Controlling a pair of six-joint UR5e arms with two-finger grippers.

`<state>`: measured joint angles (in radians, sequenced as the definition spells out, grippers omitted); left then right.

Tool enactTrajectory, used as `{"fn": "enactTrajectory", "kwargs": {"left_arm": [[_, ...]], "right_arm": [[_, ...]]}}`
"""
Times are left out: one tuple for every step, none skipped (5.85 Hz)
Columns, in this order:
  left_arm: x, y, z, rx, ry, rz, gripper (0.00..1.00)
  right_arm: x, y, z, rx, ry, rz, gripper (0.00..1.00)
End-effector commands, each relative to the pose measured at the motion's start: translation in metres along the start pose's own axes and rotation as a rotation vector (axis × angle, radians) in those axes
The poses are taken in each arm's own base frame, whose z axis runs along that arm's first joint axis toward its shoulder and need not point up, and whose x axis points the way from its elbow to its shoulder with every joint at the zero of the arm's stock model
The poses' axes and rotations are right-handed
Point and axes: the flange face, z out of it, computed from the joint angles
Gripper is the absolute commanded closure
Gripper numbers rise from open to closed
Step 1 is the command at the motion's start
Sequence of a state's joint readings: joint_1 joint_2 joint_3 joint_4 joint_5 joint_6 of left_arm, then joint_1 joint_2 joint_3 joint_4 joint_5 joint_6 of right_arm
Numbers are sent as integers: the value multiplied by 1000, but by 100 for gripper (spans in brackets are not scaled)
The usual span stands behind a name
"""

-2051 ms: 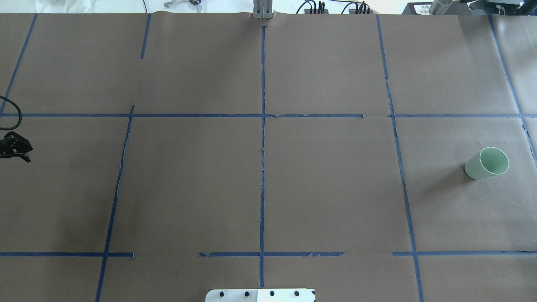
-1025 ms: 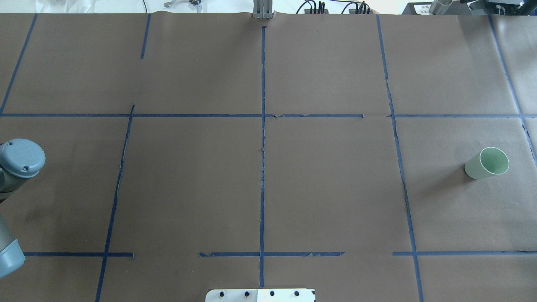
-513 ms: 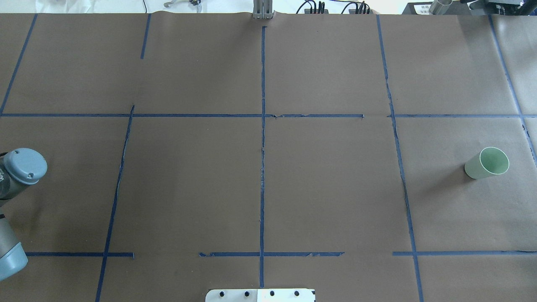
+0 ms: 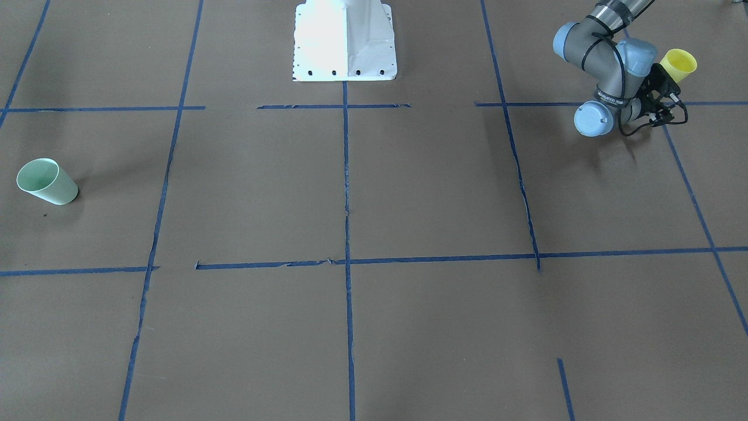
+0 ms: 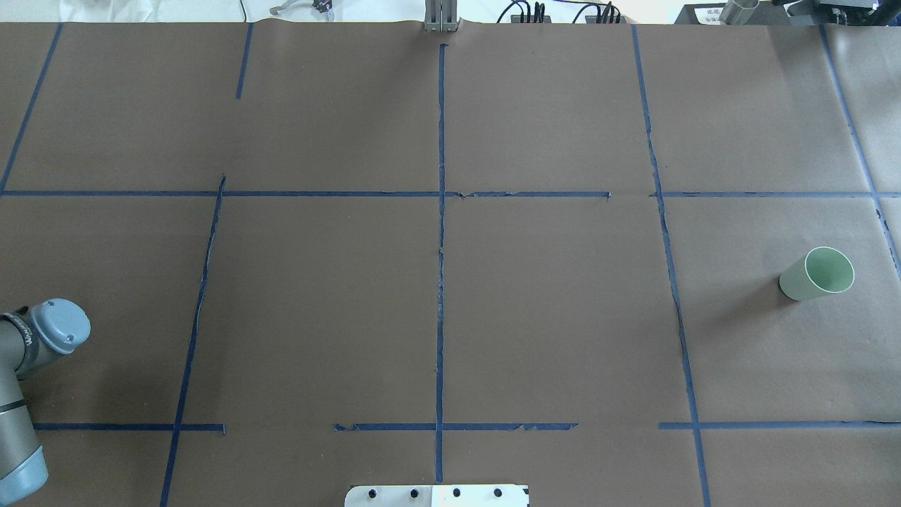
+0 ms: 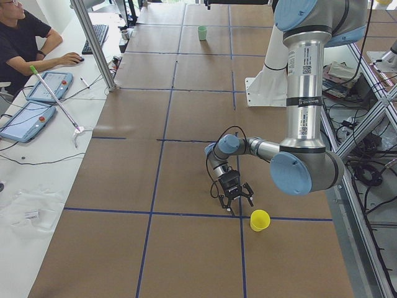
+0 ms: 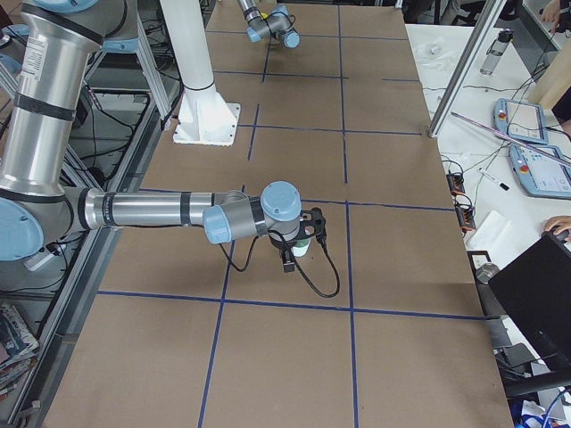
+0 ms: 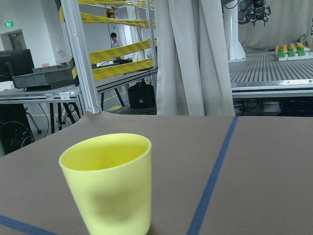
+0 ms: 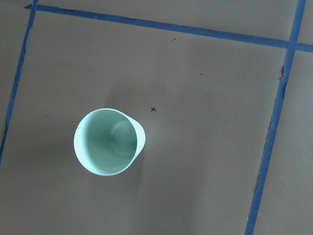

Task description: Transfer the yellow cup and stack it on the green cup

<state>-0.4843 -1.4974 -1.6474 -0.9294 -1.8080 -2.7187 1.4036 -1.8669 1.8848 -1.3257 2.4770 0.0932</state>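
The yellow cup (image 4: 678,64) stands upright near the table's left end, close to the robot's side; it also shows in the exterior left view (image 6: 260,220). It fills the lower left of the left wrist view (image 8: 107,183). My left gripper (image 4: 671,102) is low over the table, just short of the cup and apart from it, its fingers spread open and empty (image 6: 236,202). The green cup (image 5: 816,273) stands upright at the far right (image 4: 45,182). The right wrist view looks straight down into it (image 9: 107,142). My right gripper (image 7: 302,241) hangs high above it, open and empty.
The white robot base (image 4: 345,41) stands at the table's middle near edge (image 5: 436,496). Blue tape lines (image 5: 440,282) cross the brown table. An operator (image 6: 25,43) sits at a side bench with tablets (image 6: 28,118) beyond the far long edge.
In the overhead view the left arm's elbow has swung in and slid toward the near edge; the gripper seen at the left edge 2.1 s ago has left that view. The green cup has not moved.
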Motion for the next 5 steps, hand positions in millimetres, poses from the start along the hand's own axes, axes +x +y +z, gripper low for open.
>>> {"fn": "enactTrajectory", "kwargs": {"left_arm": [[-13, -3, 31, 49, -31, -28, 0], [-16, -6, 46, 71, -27, -78, 0], [-20, -9, 58, 89, -33, -91, 0], [-23, -4, 65, 104, -42, -121, 0], [-26, 1, 70, 110, -39, -118, 0]], "right_arm": [[-2, 1, 0, 0, -13, -3, 0], [-3, 1, 0, -2, -28, -2, 0], [-5, 1, 0, -4, -46, -2, 0], [-6, 1, -1, -3, -48, -1, 0], [-6, 0, -1, -3, -48, -1, 0]]}}
